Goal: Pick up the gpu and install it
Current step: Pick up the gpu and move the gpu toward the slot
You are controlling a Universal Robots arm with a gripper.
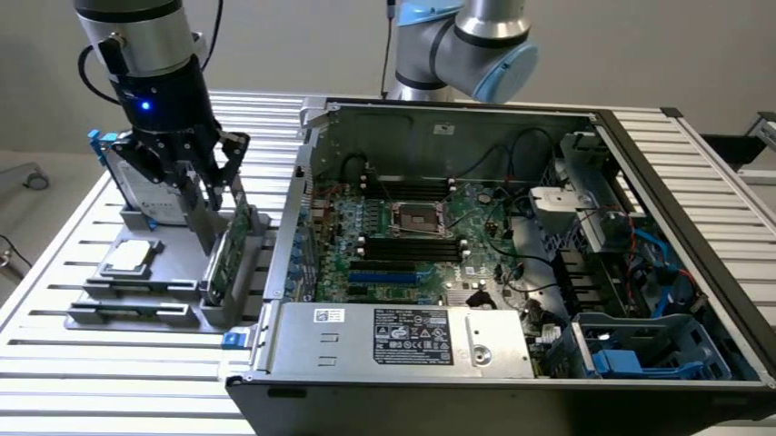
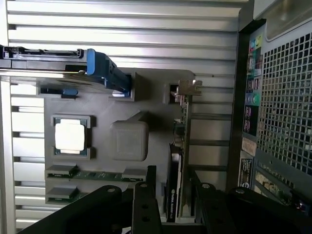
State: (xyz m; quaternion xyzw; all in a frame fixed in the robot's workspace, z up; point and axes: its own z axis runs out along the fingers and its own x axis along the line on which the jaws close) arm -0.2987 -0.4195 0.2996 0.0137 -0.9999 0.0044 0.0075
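**Exterior view.** The claw (image 1: 200, 200) hangs over the grey holder (image 1: 134, 292), which lies on the slatted table (image 1: 73, 363) at the exterior view's left. Its fingers are spread and still above the top edge of the gpu (image 1: 228, 256). The gpu stands on its long edge in a slot along the side of the holder nearest the computer case (image 1: 679, 272). Nothing is lifted.

The holder also carries:
- a square CPU chip (image 1: 131, 257) lying flat in its own pocket
- memory sticks (image 1: 127, 311) lying in the slots at the front
- a hard drive in a blue frame (image 1: 136, 186) standing upright at the back, behind the claw

The case lies open on its side. Inside it are:
- the motherboard (image 1: 401, 238) on the floor of the case
- a silver power supply (image 1: 401, 336) along the near wall
- a blue drive cage (image 1: 637, 356) in the corner at the exterior view's right
- black cables running between them

**Wrist view.** The black fingers (image 2: 146, 200) of the claw (image 2: 173, 178) stand apart, lined up with the two sides of the gpu (image 2: 174, 195). A gap shows on both faces, but the fingers are still above the card.

The gpu's silver bracket (image 2: 187, 87) sits at the end of the card away from the claw. The CPU chip (image 2: 69, 136) fills its square pocket in the holder (image 2: 146, 95). A plain raised block (image 2: 129, 140) lies between the chip and the card. The memory sticks (image 2: 97, 174) lie in their slots near the fingers. The hard drive (image 2: 48, 63) with its blue frame (image 2: 105, 70) stands in its slot at the holder's far end. Just beside the gpu's slot is the perforated back panel of the case (image 2: 282, 97).
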